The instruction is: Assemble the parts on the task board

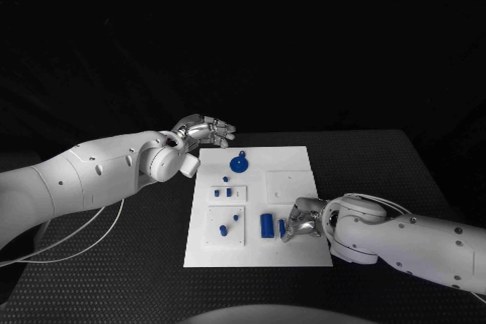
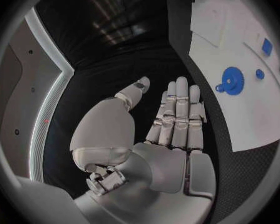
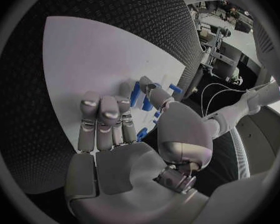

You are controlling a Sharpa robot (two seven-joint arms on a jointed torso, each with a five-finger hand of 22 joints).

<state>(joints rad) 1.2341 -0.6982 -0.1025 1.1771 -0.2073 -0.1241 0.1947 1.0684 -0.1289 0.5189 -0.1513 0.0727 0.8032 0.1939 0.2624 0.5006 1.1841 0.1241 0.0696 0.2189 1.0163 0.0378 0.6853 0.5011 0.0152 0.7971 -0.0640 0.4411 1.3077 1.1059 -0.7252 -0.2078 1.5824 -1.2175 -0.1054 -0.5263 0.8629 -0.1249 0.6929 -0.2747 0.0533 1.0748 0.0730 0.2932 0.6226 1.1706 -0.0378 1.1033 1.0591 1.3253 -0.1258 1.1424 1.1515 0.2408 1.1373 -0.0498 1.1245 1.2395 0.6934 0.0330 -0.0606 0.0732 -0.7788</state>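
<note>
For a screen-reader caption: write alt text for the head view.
A white task board lies on a black table, holding small blue parts including a gear and a cylinder. The right hand rests at the board's near right edge beside the cylinder; the left hand hovers empty, fingers apart, past its far left corner.

Dim scene, black surroundings; bright white task board (image 1: 258, 197); wrist views curve at edges.

Black textured table (image 1: 121, 268) — darkness behind, nothing else discernible.
</note>
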